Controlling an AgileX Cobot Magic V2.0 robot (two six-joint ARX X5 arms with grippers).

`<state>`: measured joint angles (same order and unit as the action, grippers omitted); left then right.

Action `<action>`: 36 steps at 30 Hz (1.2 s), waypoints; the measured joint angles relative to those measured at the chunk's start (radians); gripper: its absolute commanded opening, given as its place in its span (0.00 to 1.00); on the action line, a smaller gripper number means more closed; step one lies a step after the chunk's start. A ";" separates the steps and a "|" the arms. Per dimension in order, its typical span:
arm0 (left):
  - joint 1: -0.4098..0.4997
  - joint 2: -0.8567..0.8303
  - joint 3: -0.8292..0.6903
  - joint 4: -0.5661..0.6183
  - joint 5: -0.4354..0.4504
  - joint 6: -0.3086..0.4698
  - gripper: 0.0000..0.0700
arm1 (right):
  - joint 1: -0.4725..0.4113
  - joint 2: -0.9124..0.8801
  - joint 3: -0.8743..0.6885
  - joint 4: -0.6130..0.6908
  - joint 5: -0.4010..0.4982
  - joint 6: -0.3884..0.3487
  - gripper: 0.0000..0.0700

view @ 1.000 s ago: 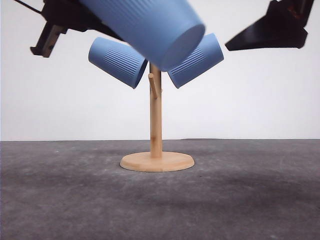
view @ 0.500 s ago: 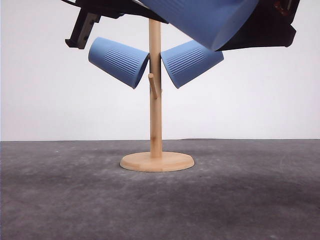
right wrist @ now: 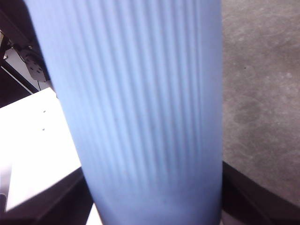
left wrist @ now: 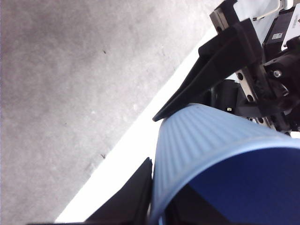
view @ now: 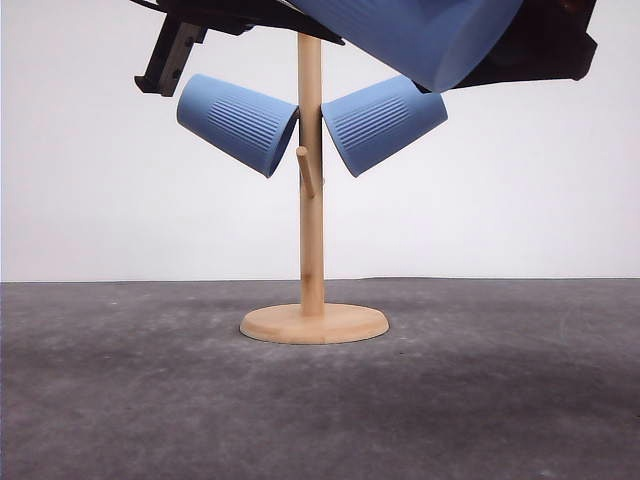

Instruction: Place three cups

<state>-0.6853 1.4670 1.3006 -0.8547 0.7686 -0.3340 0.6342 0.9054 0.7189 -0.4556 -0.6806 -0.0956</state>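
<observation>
Front view, contents listed from left to right.

Item: left fingers (left wrist: 133, 197). One finger lay against the outer wall of the third cup (view: 410, 30) at its rim; the other was hidden, probably inside the mouth. Judged to be closed on the rim.

Item: left cup (view: 238, 122). Hung mouth-inward on the wooden stand (view: 311, 230), tilted, its base pointing up and to the left.

Item: wooden stand. One upright post on a round base, set on the grey worktop (view: 120, 400). One free peg (view: 306, 170) projected toward the near side, below the two hung cups.

Item: right cup (view: 385, 122). Hung as a mirror of the left cup, its base pointing up and to the right.

Item: third cup. Held high and nearer the camera than the stand, lying across the top of the post and to its right, with its flat base pointing down and to the right.

Item: right fingers (right wrist: 248, 206). One sat on each side of the third cup's ribbed wall. Whether they had clamped it could not be told.

Step in hand, as judged: passing the third cup between arms before hanging it. Advice: let one pair of fingers release only once the other grips firmly. Then turn the mouth toward the free peg and slide it on without knocking the hung cups.

Count: three blue cups, two hung and one held; one stand; one free peg; two pairs of fingers.
</observation>
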 measured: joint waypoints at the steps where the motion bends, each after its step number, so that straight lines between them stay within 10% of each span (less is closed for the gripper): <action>1: 0.000 0.000 0.000 0.000 0.000 0.000 0.00 | 0.000 0.000 0.000 0.000 0.000 0.000 0.54; 8: 0.000 0.000 0.000 0.000 0.000 0.000 0.02 | 0.000 0.000 0.000 0.000 0.000 0.000 0.54; 18: 0.007 0.000 0.000 0.002 0.010 0.000 0.51 | -0.001 0.000 0.000 -0.029 0.004 0.007 0.54; 36: 0.248 -0.021 0.028 -0.089 0.013 0.053 0.68 | -0.001 0.000 0.000 -0.087 0.004 0.049 0.54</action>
<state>-0.4369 1.4459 1.3289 -0.9439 0.7815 -0.2809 0.6331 0.9054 0.7189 -0.5423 -0.6770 -0.0466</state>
